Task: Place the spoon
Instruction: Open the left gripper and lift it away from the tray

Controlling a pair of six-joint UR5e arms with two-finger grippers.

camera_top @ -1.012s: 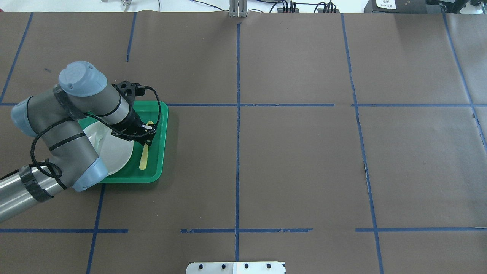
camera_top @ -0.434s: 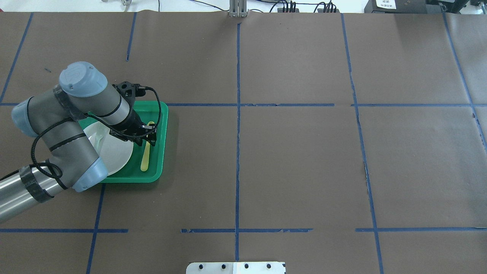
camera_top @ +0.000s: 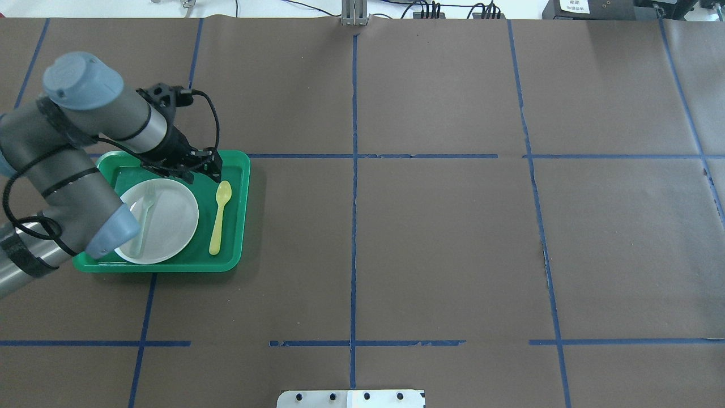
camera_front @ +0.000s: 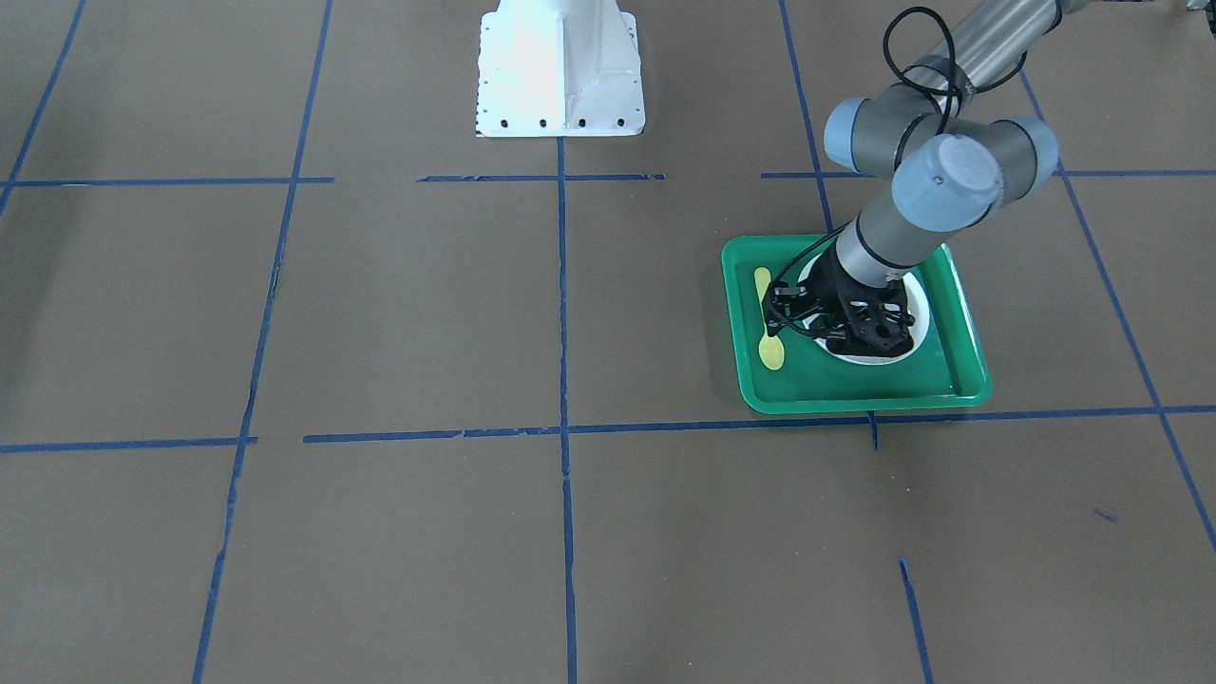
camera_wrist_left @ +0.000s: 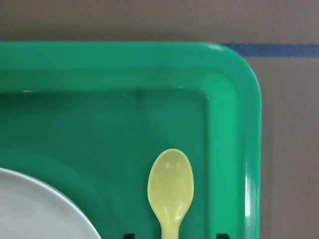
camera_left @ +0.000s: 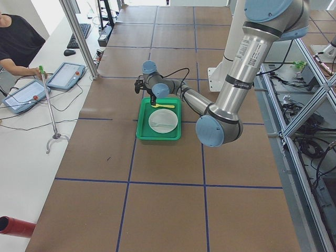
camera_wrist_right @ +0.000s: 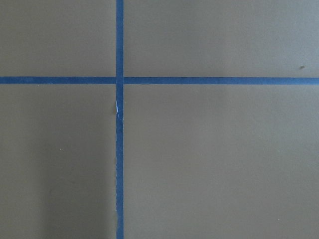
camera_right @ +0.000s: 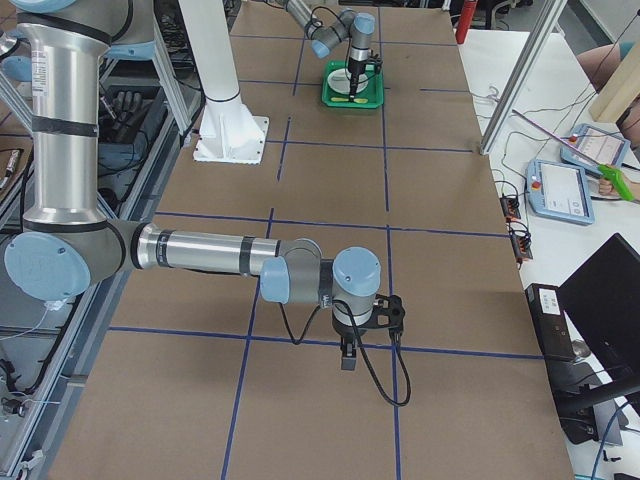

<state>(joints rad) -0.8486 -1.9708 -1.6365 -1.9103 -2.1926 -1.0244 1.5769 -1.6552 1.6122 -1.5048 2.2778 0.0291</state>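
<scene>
The spoon (camera_top: 219,218) is lying flat on the tray (camera_top: 244,187) floor. It is directly under the left gripper (camera_top: 203,172), with the bowl pointing ahead of the fingertips and the handle running back between them. Nothing is touching it.

You are seeing the left gripper hanging above it with jaws spread wide and holding nothing. In the wrist view only the two finger ends are showing, one on either side of the handle, with clear green between each and the spoon.

The plate (camera_top: 170,218) is sitting off to one side of the gripper, just beside the spoon but apart from it. It is carrying the fork (camera_top: 144,218). On the gripper's other side, the tray wall is standing close to the spoon.

Handling, as you should be judging it:
- **Weight and stiffness:** it is looking very light, thin and stiff.
- **Surface:** it is smooth plastic, so likely slippery.
- **Knock risk:** it is easy to flick or skate across the tray.
- **Regrasp:** if you are regrasping, pinch across the handle's narrow width near the neck. The bowl is curving away from the pads. Because it is lying flat, the fingertips need to be going right down to the tray floor.

By the look of it, the placing is done.

The right gripper (camera_right: 347,358) is showing only in the side view, well apart over bare paper. You cannot tell whether it is open or closed.
</scene>
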